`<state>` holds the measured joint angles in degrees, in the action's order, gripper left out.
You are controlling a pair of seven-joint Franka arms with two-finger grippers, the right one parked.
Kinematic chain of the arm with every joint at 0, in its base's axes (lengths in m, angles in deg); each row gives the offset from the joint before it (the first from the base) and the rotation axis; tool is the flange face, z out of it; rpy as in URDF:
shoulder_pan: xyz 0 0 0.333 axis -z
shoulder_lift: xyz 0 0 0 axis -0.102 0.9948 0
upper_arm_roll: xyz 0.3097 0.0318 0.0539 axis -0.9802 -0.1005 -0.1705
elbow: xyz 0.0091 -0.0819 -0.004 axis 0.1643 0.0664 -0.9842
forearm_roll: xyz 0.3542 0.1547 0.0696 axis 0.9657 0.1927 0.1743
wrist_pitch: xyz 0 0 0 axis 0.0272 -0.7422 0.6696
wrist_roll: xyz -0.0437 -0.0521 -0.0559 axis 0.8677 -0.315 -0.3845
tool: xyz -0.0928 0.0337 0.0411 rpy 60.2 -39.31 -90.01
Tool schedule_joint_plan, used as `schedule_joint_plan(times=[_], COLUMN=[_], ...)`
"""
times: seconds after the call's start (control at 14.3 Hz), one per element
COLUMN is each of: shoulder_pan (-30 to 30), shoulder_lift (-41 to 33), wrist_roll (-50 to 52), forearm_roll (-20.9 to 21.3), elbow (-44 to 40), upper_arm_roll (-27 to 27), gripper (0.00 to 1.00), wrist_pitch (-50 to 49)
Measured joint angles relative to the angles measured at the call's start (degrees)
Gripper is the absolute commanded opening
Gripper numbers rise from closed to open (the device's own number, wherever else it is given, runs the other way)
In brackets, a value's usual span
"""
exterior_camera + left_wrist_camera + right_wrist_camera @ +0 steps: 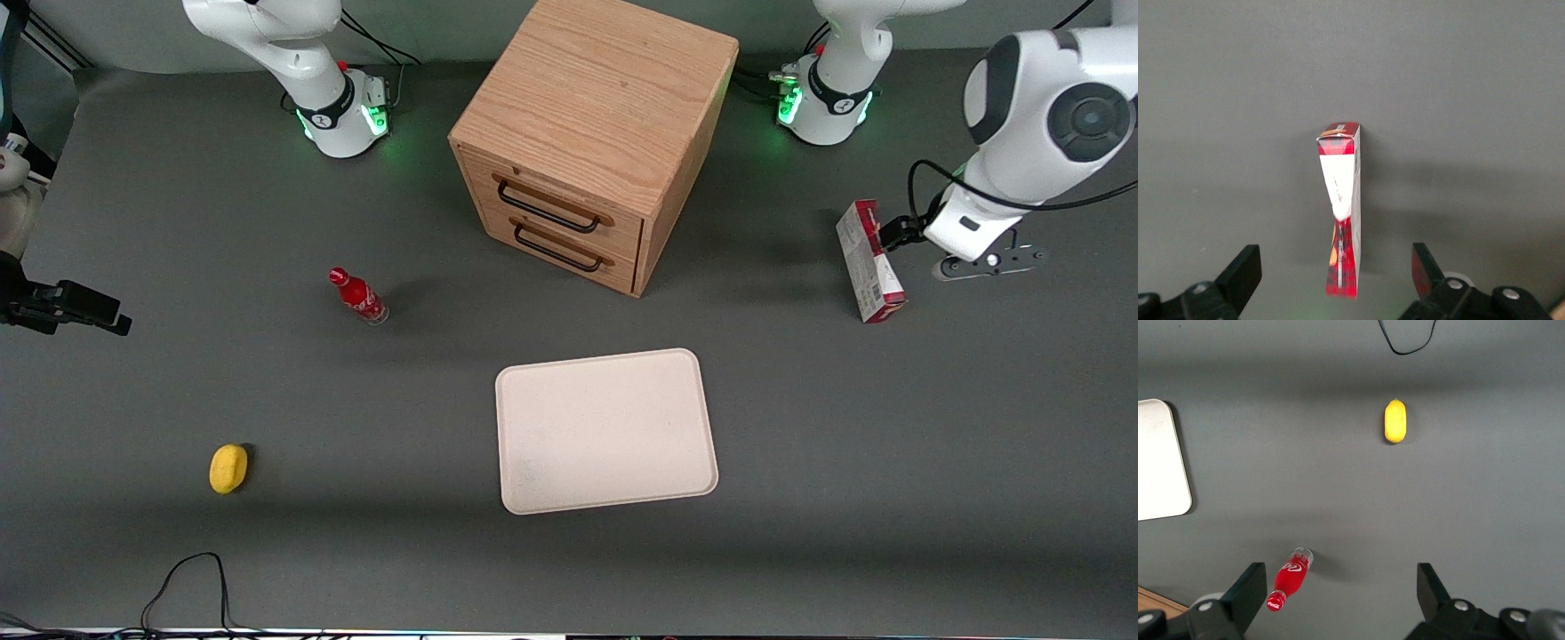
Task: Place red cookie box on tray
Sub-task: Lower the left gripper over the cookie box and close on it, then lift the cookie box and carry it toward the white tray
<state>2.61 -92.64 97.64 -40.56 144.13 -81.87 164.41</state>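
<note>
The red cookie box (869, 261) stands on its narrow long edge on the grey table (267, 551) toward the working arm's end, at about two o'clock from the tray (606, 430), its long axis running from twelve to six o'clock in the front view; no writing on it can be read. The gripper (1331, 273) hangs over the box with its fingers (1243, 272) wide apart on either side, not touching it. Only the right wrist view shows white script on the small red bottle (1290, 579), near a yellow object (1395, 421); the wooden cabinet (591, 133) shows clearly only from the front.
</note>
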Motion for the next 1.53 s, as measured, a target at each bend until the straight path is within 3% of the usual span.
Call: schedule_joint_plan(times=[0.28,0.49,0.56,0.63,0.7,0.77,1.26,1.53], shoulder_pan=[-0.3,-0.4,-0.4,-0.4,-0.4,-0.4,0.2,1.4], shoulder_lift=[-0.2,1.3,2.5,4.0,5.3,6.4,8.4,7.9], wrist_roll=[0.2,0.5,0.5,0.5,0.5,0.5,0.5,0.3], forearm_roll=[0.0,-0.1,-0.1,-0.1,-0.1,-0.1,-0.1,-0.1], elbow=[15.1,21.6,22.3,22.5,22.5,22.4,20.6,8.2], upper_arm_roll=[-1.2,-2.1,-2.7,-3.1,-3.4,-3.6,-3.6,-3.5], gripper=[1.00,1.00,0.93,0.63,0.21,0.00,0.00,0.00], wrist_pitch=[20.7,30.4,32.7,34.4,35.3,35.5,32.4,13.8])
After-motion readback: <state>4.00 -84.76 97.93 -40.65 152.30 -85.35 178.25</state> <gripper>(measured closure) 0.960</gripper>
